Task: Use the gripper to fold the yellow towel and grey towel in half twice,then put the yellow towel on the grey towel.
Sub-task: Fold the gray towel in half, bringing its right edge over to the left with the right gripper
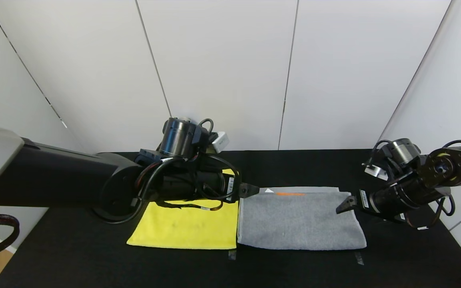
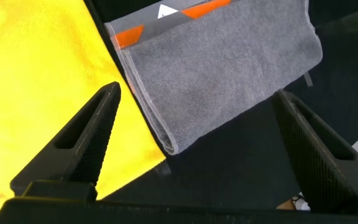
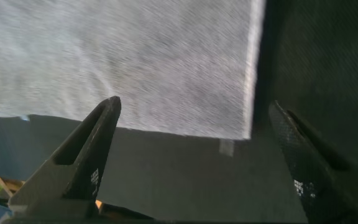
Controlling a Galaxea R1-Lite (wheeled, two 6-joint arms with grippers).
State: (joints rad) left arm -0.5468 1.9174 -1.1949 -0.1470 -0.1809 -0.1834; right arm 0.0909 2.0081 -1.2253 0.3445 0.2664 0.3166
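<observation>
**Both towels folded flat, side by side; both my grippers spread, holding nothing**

Nearest the head camera: two short tape strips, one (image 1: 232,255) at the near seam between the towels, the other (image 1: 359,258) at about 5 o'clock off the grey towel's near right corner. Both lie on the black table (image 1: 94,264).

Yellow towel (image 1: 188,226) lies folded flat at 9 o'clock of the grey towel (image 1: 300,220), edges just beside each other, touching or nearly so. Grey towel also folded, layered fold edge facing the yellow one in the left wrist view. Orange marks (image 1: 290,194) and a small white tag (image 1: 269,191) sit along its far edge, 12 o'clock side.

My left gripper (image 1: 250,190) hovers over the far end of the seam, at about 10 o'clock of the grey towel. Fingers spread wide, nothing between them; wrist view shows one finger (image 2: 82,146) over yellow, the other over black table past the grey towel.

My right gripper (image 1: 346,204) sits at 4 o'clock of the grey towel, tips by its near right corner. Fingers (image 3: 79,158) released, wide apart, straddling the towel's right edge, gripping nothing. Contact with cloth: can't tell.

White wall panels (image 1: 222,68) behind the table.
</observation>
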